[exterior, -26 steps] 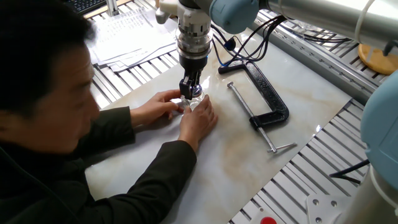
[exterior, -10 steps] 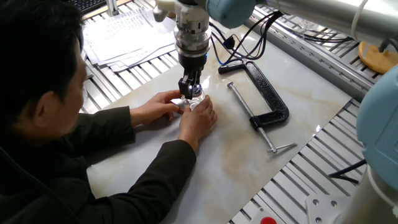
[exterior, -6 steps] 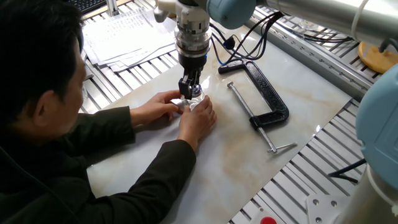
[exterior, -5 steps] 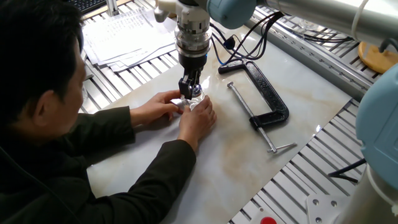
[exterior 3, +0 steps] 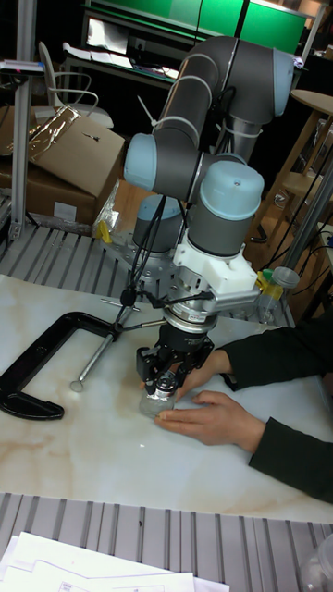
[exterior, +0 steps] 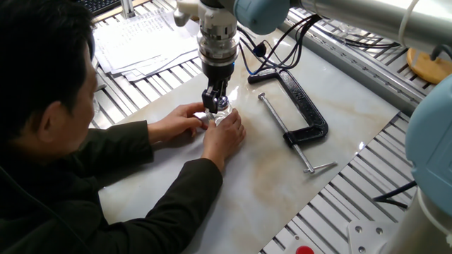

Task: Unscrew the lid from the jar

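A small clear glass jar (exterior: 218, 117) (exterior 3: 152, 405) stands on the marble tabletop (exterior: 268, 169), steadied by a person's two hands (exterior: 224, 135) (exterior 3: 211, 418). Its little shiny lid (exterior: 219, 108) (exterior 3: 166, 386) sits on top, mostly hidden between the fingers. My gripper (exterior: 217, 103) (exterior 3: 165, 381) points straight down over the jar, and its black fingers appear shut on the lid. The hands hide most of the jar's body in the fixed view.
A black C-clamp (exterior: 304, 113) (exterior 3: 37, 365) lies to one side of the jar. The person's arm (exterior: 162, 197) and head fill the near left. Papers (exterior: 141, 39) lie at the back, and a tan wooden disc (exterior: 429, 65) at the far right. A translucent cup (exterior 3: 277, 282) stands behind the arm.
The person's head has leaned further to the left since the earliest frame. The gripper and both hands stay at the jar with no clear shift.
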